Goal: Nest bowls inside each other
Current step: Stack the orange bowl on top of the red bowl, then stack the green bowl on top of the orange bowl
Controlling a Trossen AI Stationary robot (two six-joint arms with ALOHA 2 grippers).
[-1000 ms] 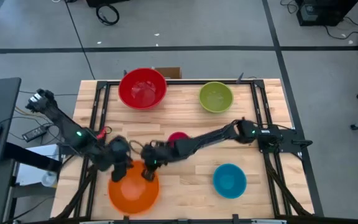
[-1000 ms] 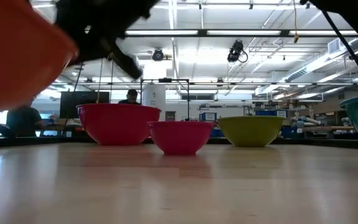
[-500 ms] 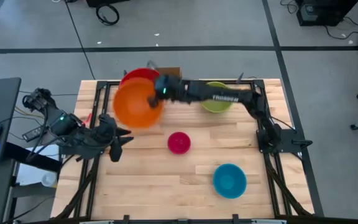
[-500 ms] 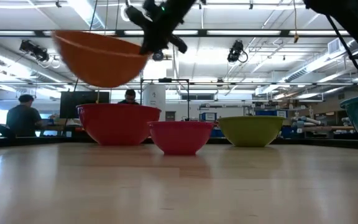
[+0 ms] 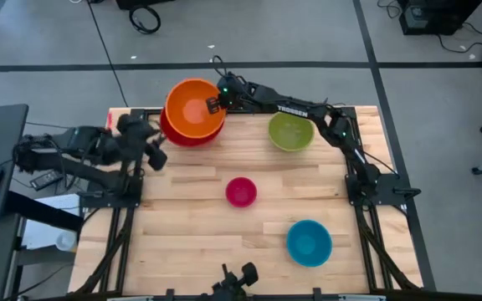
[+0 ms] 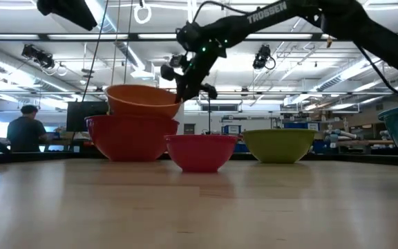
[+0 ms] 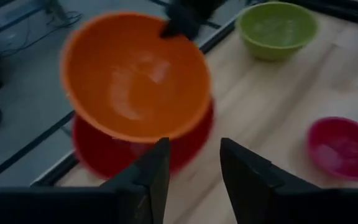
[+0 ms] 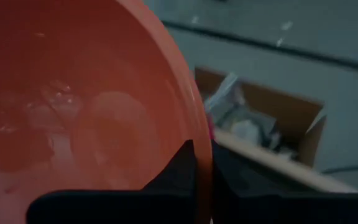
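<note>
The orange bowl (image 5: 192, 107) is held up over the red bowl (image 5: 176, 134) at the table's far left, tilted in the left wrist view (image 7: 135, 74). My right gripper (image 5: 213, 104) is shut on its rim. My left gripper (image 7: 191, 168) hovers open over the table's left edge (image 5: 151, 155), holding nothing. The green bowl (image 5: 290, 130) stands at the far right. The small pink bowl (image 5: 241, 191) is in the middle and the blue bowl (image 5: 309, 242) is at the near right. All three rest on their bases. My right gripper pinches the orange bowl's rim (image 8: 199, 146) on the side toward the table's right, one finger (image 8: 178, 167) inside the bowl and one (image 8: 232, 174) outside. The fingers slant down from the right. The bowl's lower part (image 6: 142, 111) is over the red bowl (image 6: 130, 138).
A cardboard box (image 8: 263, 121) lies on the floor just beyond the table's far edge. Black frame rails (image 5: 351, 146) run along the table's sides. People sit in the room behind (image 6: 23, 131). Bare wood lies between the pink bowl and the near left corner.
My right gripper has carried the orange bowl from the near left of the table up and to the far edge and still holds it over the red bowl. My left gripper has drawn back from the orange bowl's old place toward the table's left edge and risen.
</note>
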